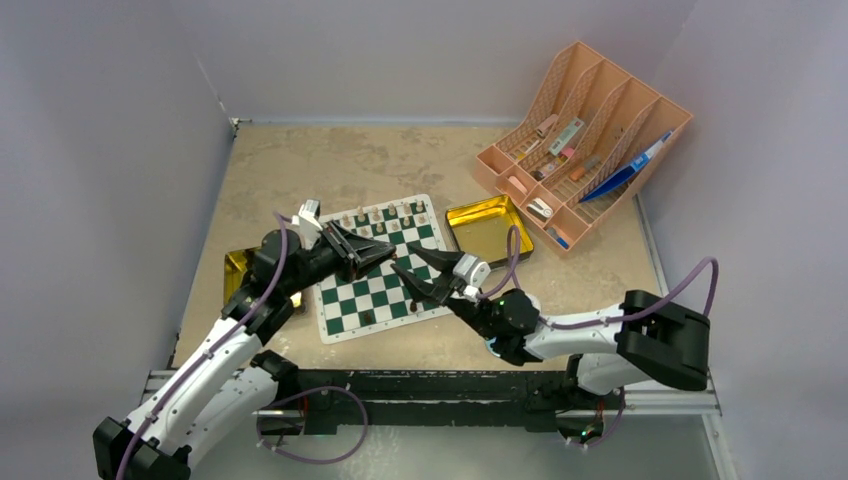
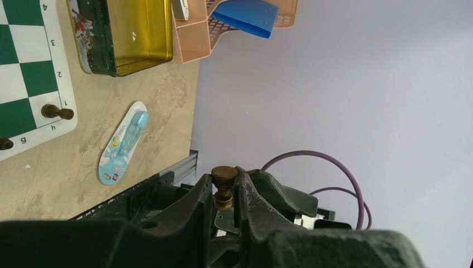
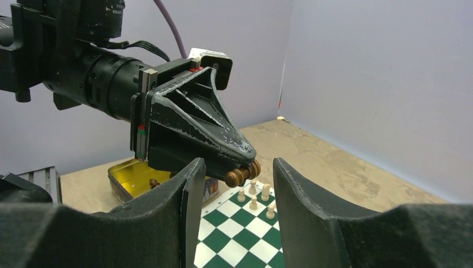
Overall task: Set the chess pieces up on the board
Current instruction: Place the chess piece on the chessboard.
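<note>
Nearest, the left gripper [image 2: 226, 195] is pinched narrow on a dark brown piece [image 2: 224, 180]. Its fingertips clamp the slim waist, one broad end pokes past the tips, and the figurine is carried in the air over the board [image 1: 372, 292]. Facing it, the right gripper [image 1: 412, 277] stands about half open and empty, close to that piece but not gripping it. Such a figurine looks light, rigid and smooth, so a careless squeeze would likely twist it or pop it out. A gentle hold across the waist, kept square to the fingers, seems safest, and it should go down upright because its foot is small. Farther off, other dark pieces [image 1: 368, 317] stand at the board's near edge, cream pieces [image 1: 385, 215] line its far rows, and a gold tin [image 1: 485, 230] lies just beyond its right side.
</note>
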